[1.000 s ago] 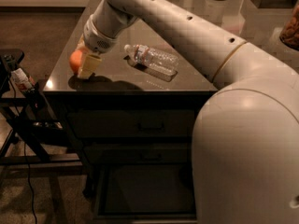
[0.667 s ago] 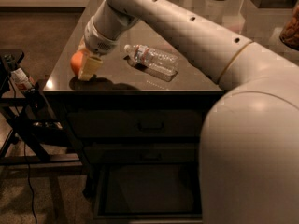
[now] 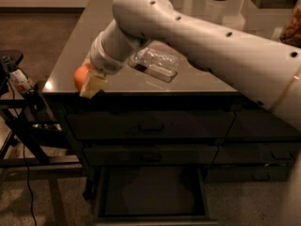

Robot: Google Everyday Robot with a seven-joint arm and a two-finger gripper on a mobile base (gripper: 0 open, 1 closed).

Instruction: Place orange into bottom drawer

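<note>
The orange [image 3: 80, 76] is a small round fruit at the front left corner of the dark countertop [image 3: 188, 81]. My gripper [image 3: 87, 84] is shut on it, and a pale fingertip [image 3: 92, 86] shows just right of and below the fruit, right at the counter's front edge. The bottom drawer [image 3: 150, 192] stands pulled open below, with a plain dark tray interior and nothing in it. The orange is above and to the left of the drawer opening.
A clear plastic bottle [image 3: 155, 62] lies on the countertop behind my wrist. Two shallower handled drawers [image 3: 150, 125] are shut above the open one. A narrower drawer stack [image 3: 258, 154] is at the right. A black stand with cables [image 3: 19, 91] is at the left.
My gripper and the orange have moved from farther back on the countertop to its front left edge. The bottle has not moved.
</note>
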